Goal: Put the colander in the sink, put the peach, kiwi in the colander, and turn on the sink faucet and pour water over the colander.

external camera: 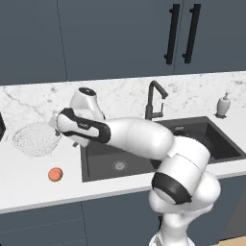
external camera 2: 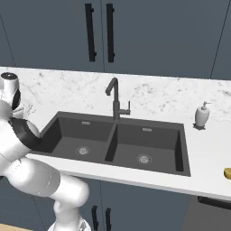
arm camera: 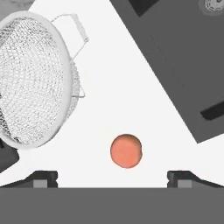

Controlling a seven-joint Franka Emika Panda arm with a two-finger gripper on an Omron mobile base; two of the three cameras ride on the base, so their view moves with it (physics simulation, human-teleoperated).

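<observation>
White mesh colander sits on the marble tabletop, just left of the sink, not in a basin yet. So step one of the task is in hand: nothing is placed, both basins look bare, and no water runs from the sink faucet.

The peach lies on the tabletop left of the sink, near its front-left corner and in front of the colander, apart from it. The kiwi may be the small yellowish-brown thing at the far right of the tabletop, well right of the sink; too cut off to be sure.

The pincer hovers left of the sink, over the tabletop, jaws spread wide and holding nothing. In the hand view the peach sits between the tips and the colander is off to one side.

Next move, as I judge it: shift toward the colander, line up on its rim or wire handle, close, lift and carry it right into the near basin. The thin rim needs a careful grip.

No brands, labels or readable writing anywhere.
</observation>
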